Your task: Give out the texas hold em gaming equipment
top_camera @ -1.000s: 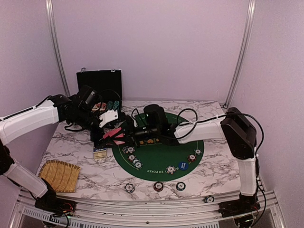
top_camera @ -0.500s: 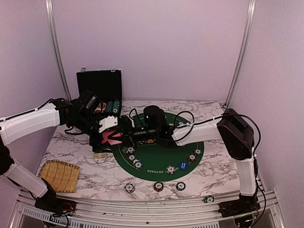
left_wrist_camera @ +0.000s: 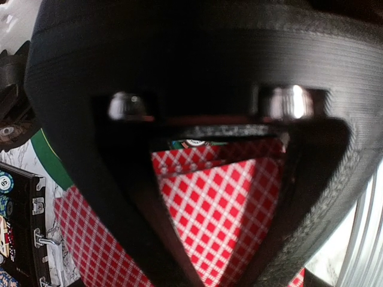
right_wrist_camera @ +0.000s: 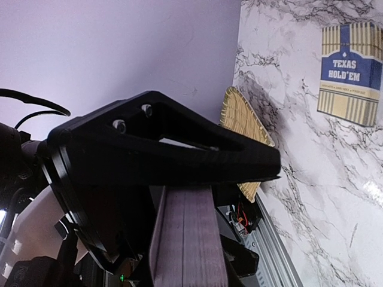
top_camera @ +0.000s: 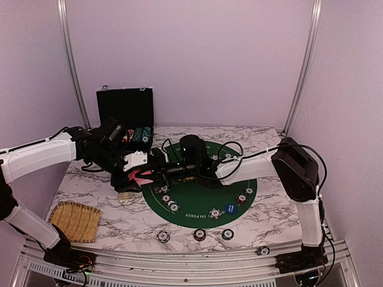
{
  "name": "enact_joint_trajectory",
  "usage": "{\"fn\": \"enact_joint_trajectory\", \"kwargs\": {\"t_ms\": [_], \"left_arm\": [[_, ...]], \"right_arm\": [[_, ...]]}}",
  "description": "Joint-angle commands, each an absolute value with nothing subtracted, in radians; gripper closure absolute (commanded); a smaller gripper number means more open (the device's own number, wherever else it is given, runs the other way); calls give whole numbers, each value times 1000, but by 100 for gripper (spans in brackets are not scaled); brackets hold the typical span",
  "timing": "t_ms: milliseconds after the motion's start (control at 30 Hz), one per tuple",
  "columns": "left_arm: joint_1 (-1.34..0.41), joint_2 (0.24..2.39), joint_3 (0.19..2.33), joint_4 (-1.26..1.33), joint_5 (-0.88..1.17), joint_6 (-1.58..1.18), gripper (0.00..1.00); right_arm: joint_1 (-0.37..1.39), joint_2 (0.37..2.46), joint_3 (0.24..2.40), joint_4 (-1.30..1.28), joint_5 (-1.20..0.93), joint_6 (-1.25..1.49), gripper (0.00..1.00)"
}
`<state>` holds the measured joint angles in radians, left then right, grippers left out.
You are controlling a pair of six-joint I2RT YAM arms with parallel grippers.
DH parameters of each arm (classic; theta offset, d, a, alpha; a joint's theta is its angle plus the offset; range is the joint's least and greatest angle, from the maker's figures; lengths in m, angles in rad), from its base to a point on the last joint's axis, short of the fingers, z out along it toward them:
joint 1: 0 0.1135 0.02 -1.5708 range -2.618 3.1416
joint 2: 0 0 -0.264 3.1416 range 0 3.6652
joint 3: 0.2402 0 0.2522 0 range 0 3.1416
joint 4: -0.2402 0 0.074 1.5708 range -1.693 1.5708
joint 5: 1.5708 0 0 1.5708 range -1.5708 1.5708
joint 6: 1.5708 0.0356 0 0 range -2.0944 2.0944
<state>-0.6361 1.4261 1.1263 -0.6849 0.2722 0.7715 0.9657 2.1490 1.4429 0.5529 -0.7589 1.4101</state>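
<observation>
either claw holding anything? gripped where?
Right claw clamps the deck of red-backed cards across its flat faces. Left claw is at the same cards; whether it grips them cannot be told.

Surface finishes
The bench [top_camera: 269, 210] is finished in smooth veined marble; the mat [top_camera: 75, 220] is woven of coarse straw; the playing cards [left_wrist_camera: 227, 203] are smoothly printed.

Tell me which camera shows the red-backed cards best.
Left wrist: the cards show between and beside the fingers, their red diamond pattern plain. The top view shows them only as a small pink patch; the right wrist shows only a stack's edge.
</observation>
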Motion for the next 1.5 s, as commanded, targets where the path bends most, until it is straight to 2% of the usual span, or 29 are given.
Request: {"fn": "enact_joint_trajectory", "kwargs": {"t_ms": [0,300,367,433,500,567,700,800,1033,1367,1467], "left_arm": [[-639,1404,1123,-698,286,781,28],[-639,1407,1115,-673,274,760,43],[-640,1403,1106,-667,272,753,44],[-640,1399,1095,-661,265,745,39],[-640,1395,1086,-657,252,744,28],[-640,1392,1080,-655,243,749,23],[-640,1392,1077,-656,229,761,17],[-640,1393,1079,-654,223,768,17],[-640,1389,1080,-654,226,779,24],[-640,1382,1081,-671,234,799,42],[-640,1382,1081,-678,242,802,47]], "right_arm": [[974,2167,1445,603,-752,1416,100],[980,2187,1453,620,-749,1435,100],[982,2189,1448,632,-747,1442,100],[984,2191,1445,639,-743,1447,100],[985,2193,1446,646,-742,1452,100],[989,2197,1449,654,-744,1454,100],[992,2204,1450,675,-748,1467,100],[994,2204,1446,675,-749,1467,100],[994,2205,1428,687,-745,1473,100],[994,2223,1425,692,-742,1483,100],[994,2237,1425,714,-745,1497,88]]}}
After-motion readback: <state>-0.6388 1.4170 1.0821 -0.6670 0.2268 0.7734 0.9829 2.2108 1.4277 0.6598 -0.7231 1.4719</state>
